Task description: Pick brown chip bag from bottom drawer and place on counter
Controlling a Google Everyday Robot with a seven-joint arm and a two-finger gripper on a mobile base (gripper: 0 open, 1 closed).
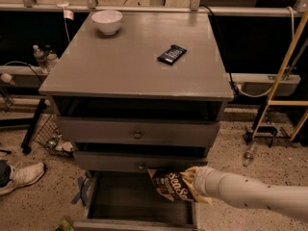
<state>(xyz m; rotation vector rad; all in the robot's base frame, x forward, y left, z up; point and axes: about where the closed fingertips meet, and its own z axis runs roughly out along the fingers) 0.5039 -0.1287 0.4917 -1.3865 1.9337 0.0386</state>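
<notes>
The brown chip bag (172, 185), dark brown with white script lettering and tan edges, hangs above the right side of the open bottom drawer (139, 198), just below the middle drawer's front. My gripper (192, 184) comes in from the right on a white arm and is shut on the bag's right end; the fingers are mostly hidden by the bag and the wrist. The counter (134, 57) is the grey cabinet top above.
A white bowl (107, 21) stands at the counter's back left. A small black wrapper (172, 54) lies right of the counter's middle. The two upper drawers with knobs (137, 134) stick out slightly. A shoe (19, 176) lies on the floor at left; a yellow frame (284, 71) stands at right.
</notes>
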